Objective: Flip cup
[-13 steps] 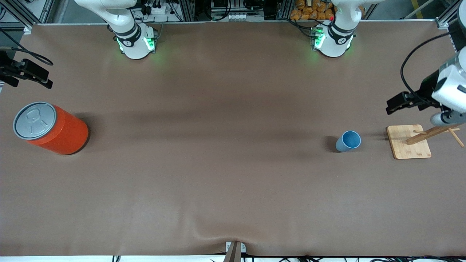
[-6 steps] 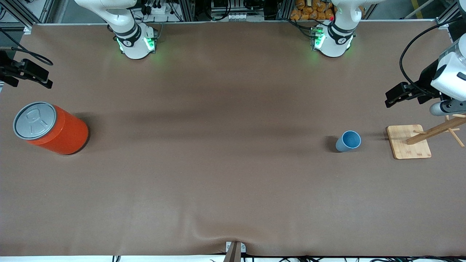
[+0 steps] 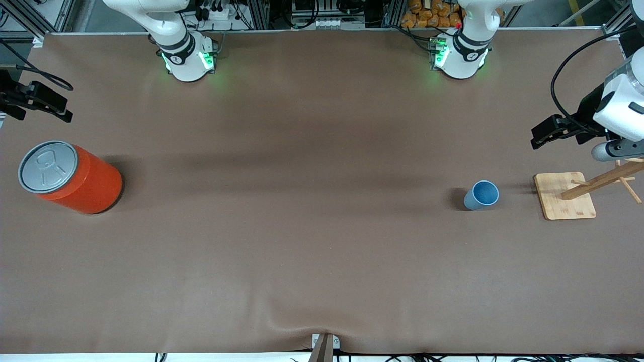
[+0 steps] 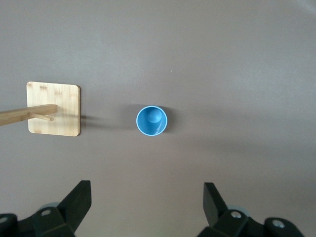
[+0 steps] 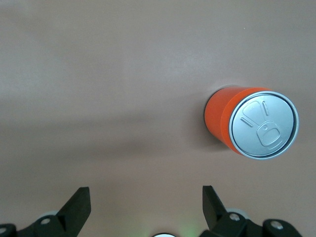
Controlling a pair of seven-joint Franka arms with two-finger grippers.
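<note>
The small light-blue cup (image 3: 481, 195) stands on the brown table toward the left arm's end, with its open mouth up and its darker inside showing. In the left wrist view the cup (image 4: 152, 121) lies well below my left gripper (image 4: 146, 197), which is open, empty and high over the table beside the wooden stand. My right gripper (image 5: 145, 200) is open and empty, high over the right arm's end of the table, with the orange-red can (image 5: 252, 122) below it and off to one side.
A wooden stand (image 3: 564, 195) with a square base and a slanted pegged post sits beside the cup at the left arm's end; it also shows in the left wrist view (image 4: 53, 108). The large orange-red can (image 3: 70, 177) with a grey lid stands at the right arm's end.
The left arm's hand has drawn away from the wooden stand toward the robots' bases. The cup, the can and the right arm have not moved.
</note>
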